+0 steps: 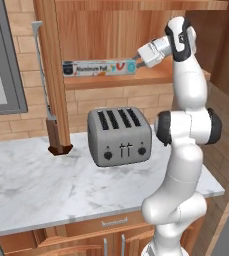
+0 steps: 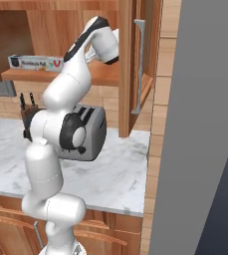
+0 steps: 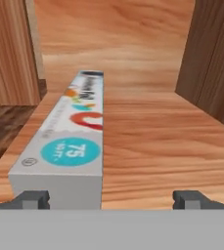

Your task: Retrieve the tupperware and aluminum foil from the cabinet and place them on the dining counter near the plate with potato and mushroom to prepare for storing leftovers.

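The aluminum foil lies lengthwise along the front edge of the cabinet shelf, its printed face toward the room and its near end just ahead of the gripper. It is a long, narrow cardboard box, so I judge it light and fairly stiff, though the thin walls would likely dent under a hard squeeze. The smooth printed card may be a little slippery. Held at one end, such a long box would tend to droop or twist, so a hold nearer the middle, across its narrow width, looks safer; from this end-on approach only the end section is within reach.

In the hand view the jaws stand wide apart, holding nothing. The left fingertip sits at the box's near left corner and the right one is well out over bare shelf, so the box is off-centre between them.

The cabinet is open-fronted, and on the visible shelf the foil box is all I can make out; no tupperware is visible in these views.

Below the shelf, a grey four-slot toaster stands on the marble table, and a knife block sits beyond it.
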